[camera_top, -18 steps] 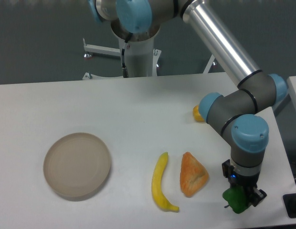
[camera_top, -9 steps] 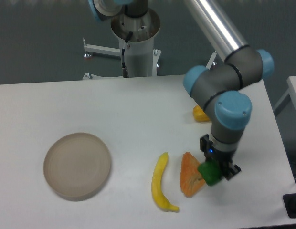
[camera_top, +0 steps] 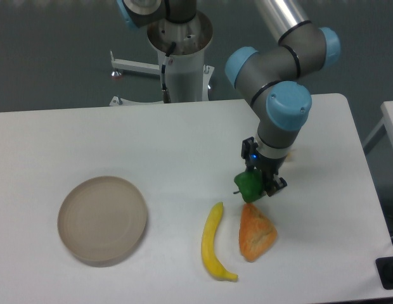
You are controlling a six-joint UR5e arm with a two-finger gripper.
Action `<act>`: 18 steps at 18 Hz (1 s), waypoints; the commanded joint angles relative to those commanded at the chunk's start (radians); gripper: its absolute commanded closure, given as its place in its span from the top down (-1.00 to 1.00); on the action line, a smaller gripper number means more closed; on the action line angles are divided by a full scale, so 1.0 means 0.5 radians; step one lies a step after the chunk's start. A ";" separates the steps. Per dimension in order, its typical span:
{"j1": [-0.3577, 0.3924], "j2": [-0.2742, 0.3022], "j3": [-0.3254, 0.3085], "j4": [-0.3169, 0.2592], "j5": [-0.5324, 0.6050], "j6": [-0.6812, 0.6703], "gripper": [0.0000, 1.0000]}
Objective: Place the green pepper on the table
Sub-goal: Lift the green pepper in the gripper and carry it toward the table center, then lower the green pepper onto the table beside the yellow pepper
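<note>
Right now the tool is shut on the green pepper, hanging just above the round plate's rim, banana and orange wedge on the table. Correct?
Not quite. The camera view shows the tool shut on the green pepper just above the top of the orange wedge, far right of the round plate. The banana and wedge do lie on the table.
</note>
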 joint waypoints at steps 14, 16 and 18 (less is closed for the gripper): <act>0.000 0.083 -0.329 0.203 -0.184 -0.157 -0.12; -0.003 0.113 -0.369 0.206 -0.191 -0.245 -0.13; -0.006 0.120 -0.393 0.209 -0.209 -0.310 -0.12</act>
